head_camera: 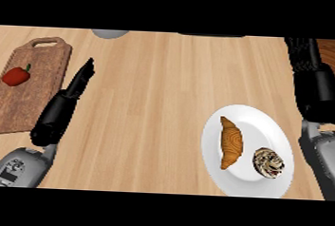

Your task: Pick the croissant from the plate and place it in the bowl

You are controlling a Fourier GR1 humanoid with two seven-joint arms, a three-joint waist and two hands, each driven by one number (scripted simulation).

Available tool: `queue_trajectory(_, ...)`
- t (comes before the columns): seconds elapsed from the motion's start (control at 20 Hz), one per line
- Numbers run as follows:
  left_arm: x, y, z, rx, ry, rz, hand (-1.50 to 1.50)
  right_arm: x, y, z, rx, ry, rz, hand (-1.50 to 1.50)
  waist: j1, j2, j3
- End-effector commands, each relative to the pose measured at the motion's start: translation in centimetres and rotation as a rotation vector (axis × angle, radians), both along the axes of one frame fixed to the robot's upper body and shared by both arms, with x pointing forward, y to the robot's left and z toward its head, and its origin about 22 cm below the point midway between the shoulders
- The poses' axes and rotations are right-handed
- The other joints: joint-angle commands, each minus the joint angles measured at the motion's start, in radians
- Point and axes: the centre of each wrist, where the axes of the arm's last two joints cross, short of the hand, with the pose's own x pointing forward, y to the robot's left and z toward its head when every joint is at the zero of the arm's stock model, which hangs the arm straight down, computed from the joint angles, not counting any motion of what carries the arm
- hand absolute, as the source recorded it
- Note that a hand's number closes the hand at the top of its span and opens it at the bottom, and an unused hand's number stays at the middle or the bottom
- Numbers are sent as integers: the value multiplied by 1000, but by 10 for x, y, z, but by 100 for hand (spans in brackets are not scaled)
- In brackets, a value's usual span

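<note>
**Croissant on the plate, open bench to its left**

We see wide bare bench (157, 86) between the plate (258, 121) and the left robot hand (77, 85), fingers straight. The croissant (230, 142) lies on the plate's left half, long axis near-vertical. The right robot hand (309, 69) seems relaxed, holding nothing.

- A wide bare stretch of wooden counter (157, 95) is seen in the middle, between the two arms.
- The left side is taken up by the cutting board (24, 87) with a red pepper (16, 76).
- On the white plate (251, 119), the croissant (231, 142) is crowded by a round pastry (269, 162) just beside it.
</note>
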Motion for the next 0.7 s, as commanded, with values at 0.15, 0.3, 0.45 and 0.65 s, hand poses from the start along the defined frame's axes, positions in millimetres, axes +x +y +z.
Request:
queue_trajectory(0.15, 3, 20, 9, -18, -4, 171, 0, 0, -10, -30, 59, 237, 450, 150, 32, 16, -3)
queue_trajectory(0.3, 1, 28, 0, -40, 52, 236, 0, 1, -80, -4, -465, 187, 93, 150, 17, 21, -15)
queue_trajectory(0.45, 8, 21, 16, -61, 80, 259, 0, -4, -121, -79, 58, 248, 195, -150, 26, 23, -1)
queue_trajectory(0.65, 8, 21, 18, -62, 87, 289, 0, -15, -136, -73, -86, 174, 491, -150, 4, 9, -4)
